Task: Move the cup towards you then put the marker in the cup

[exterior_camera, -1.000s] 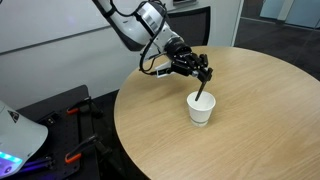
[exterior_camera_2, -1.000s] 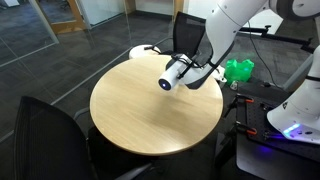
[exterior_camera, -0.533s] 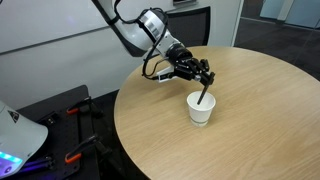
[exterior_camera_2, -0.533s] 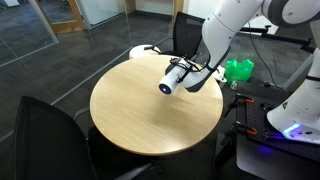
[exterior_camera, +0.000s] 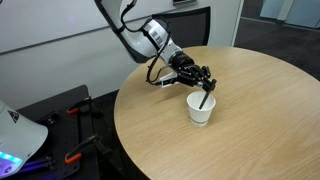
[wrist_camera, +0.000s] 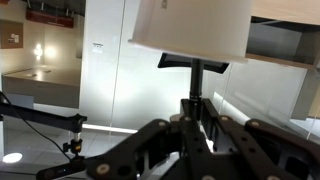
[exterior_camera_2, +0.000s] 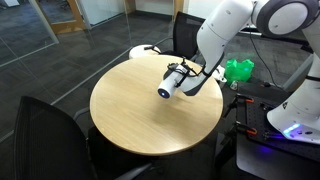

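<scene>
Marker (exterior_camera: 205, 97) at cup (exterior_camera: 201, 112) rim — (wrist: fingers (wrist_camera: 183, 112) clamped)

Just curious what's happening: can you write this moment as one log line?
step: marker into cup | jaws: shut on marker | marker: tilted, lower end in cup mouth | cup: upright on table

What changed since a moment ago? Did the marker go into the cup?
The gripper came down a little toward the cup, lowering the marker a bit further in. It still holds the marker, and nothing was let go. The cup stayed in its spot on the table.
</scene>
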Tool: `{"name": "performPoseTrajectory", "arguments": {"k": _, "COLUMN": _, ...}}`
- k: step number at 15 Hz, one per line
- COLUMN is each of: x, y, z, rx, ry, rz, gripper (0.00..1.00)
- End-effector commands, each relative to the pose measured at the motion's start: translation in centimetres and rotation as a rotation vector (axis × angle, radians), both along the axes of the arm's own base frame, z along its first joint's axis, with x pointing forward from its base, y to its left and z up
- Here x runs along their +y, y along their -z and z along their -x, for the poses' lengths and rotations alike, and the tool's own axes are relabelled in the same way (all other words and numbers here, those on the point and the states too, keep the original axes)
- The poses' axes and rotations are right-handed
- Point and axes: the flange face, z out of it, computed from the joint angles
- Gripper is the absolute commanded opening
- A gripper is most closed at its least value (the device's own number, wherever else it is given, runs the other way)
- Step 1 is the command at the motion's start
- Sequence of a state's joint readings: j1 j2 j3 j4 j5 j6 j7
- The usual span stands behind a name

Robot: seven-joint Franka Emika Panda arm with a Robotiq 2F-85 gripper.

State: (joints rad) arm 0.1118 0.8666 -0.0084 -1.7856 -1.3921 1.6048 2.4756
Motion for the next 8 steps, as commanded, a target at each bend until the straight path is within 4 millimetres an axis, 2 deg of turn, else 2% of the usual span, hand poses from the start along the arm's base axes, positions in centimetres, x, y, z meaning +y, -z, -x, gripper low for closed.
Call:
{"name": "performPoseTrajectory", "arguments": {"k": 1, "x": -0.1, "y": 1.2, "z": -0.9, "rx": -0.008, "ry": -0.012, "rz": -0.003, "gripper": 0.04}}
{"name": "performPoseTrajectory", "arguments": {"k": 5, "x": 0.0, "y": 2.2, "z": -0.9, "rx": -0.003, "ry": -0.009, "rz": -0.009, "gripper": 0.04}}
{"name": "performPoseTrajectory", "arguments": {"k": 6, "x": 0.0, "y": 2.2, "z": -0.9, "rx": -0.001, "ry": -0.009, "rz": -0.009, "gripper": 0.11}}
{"name": "performPoseTrajectory", "arguments": {"k": 7, "x": 0.1, "y": 2.3, "z": -0.8, "rx": -0.001, "ry": -0.01, "rz": -0.01, "gripper": 0.4}}
{"name": "performPoseTrajectory", "arguments": {"k": 8, "x": 0.2, "y": 2.2, "z": -0.7, "rx": -0.004, "ry": -0.009, "rz": -0.008, "gripper": 0.4}}
